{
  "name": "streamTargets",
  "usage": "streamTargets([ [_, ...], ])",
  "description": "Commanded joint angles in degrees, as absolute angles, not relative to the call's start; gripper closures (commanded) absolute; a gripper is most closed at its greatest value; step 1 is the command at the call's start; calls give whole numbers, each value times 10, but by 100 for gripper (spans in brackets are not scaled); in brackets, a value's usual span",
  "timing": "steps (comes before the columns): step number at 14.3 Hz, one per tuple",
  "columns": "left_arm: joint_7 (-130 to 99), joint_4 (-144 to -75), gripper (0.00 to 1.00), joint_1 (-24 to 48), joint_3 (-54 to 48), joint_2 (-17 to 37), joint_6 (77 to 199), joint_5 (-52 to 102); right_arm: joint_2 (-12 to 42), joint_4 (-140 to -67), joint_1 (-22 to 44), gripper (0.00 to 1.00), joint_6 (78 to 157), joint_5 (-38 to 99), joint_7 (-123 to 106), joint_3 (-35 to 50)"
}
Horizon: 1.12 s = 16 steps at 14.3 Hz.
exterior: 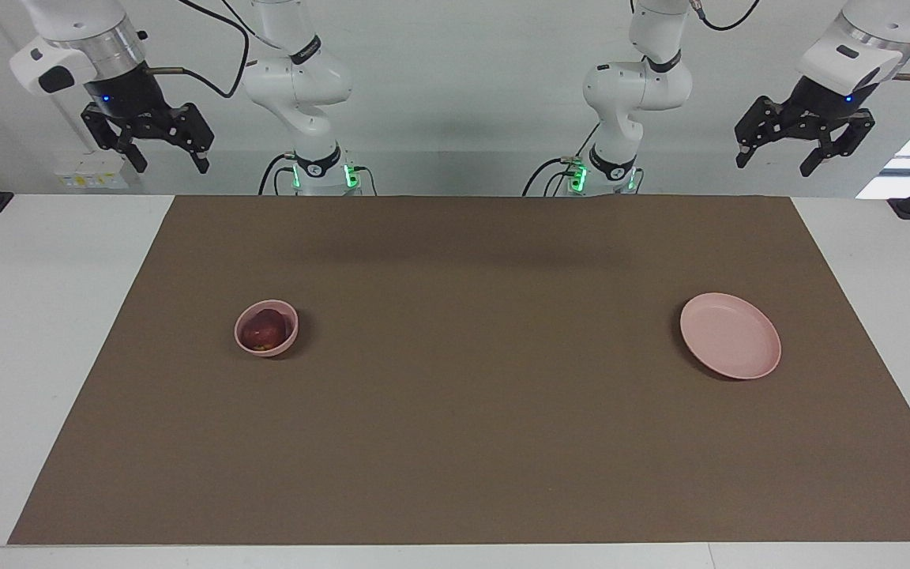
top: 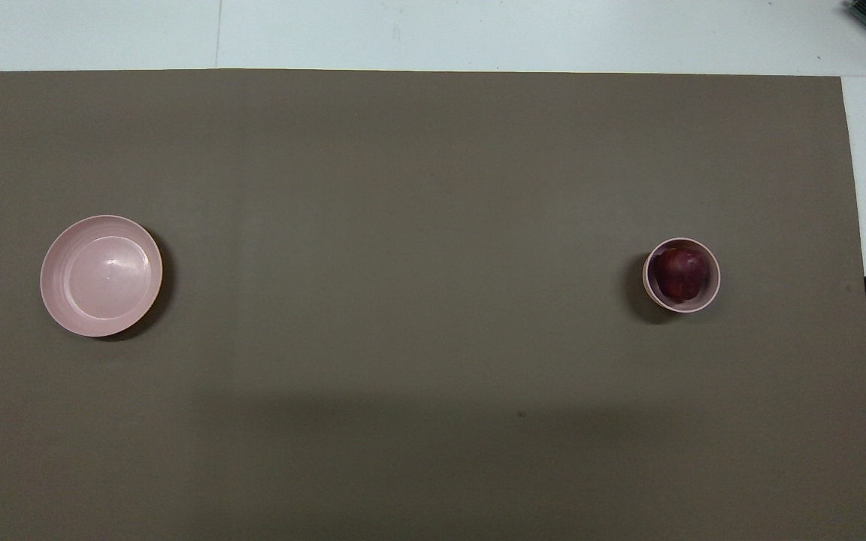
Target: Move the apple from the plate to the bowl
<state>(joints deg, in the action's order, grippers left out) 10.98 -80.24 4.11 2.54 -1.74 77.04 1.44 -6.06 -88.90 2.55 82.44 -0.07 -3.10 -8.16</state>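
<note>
The dark red apple (exterior: 264,329) (top: 679,274) lies inside the small deep pink bowl (exterior: 287,336) (top: 710,289), toward the right arm's end of the mat. The flat pink plate (exterior: 730,346) (top: 101,275) lies bare toward the left arm's end. My right gripper (exterior: 161,158) is open and empty, raised high by the table's edge at the right arm's end. My left gripper (exterior: 775,160) is open and empty, raised high at the left arm's end, where that arm waits. Only a dark tip of each gripper shows in the overhead view.
A brown mat (exterior: 471,442) (top: 403,188) covers most of the white table (exterior: 36,316). Both arm bases (exterior: 321,170) stand at the robots' edge of the table.
</note>
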Motion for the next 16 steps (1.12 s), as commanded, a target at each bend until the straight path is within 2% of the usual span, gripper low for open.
streamTargets([
  [1, 112, -795, 0, 44, 29, -20, 759, 9, -72, -902, 19, 0, 817, 0, -26, -77],
  [16, 112, -795, 0, 44, 29, -20, 759, 9, -70, -898, 29, 0, 824, -36, -51, -70],
])
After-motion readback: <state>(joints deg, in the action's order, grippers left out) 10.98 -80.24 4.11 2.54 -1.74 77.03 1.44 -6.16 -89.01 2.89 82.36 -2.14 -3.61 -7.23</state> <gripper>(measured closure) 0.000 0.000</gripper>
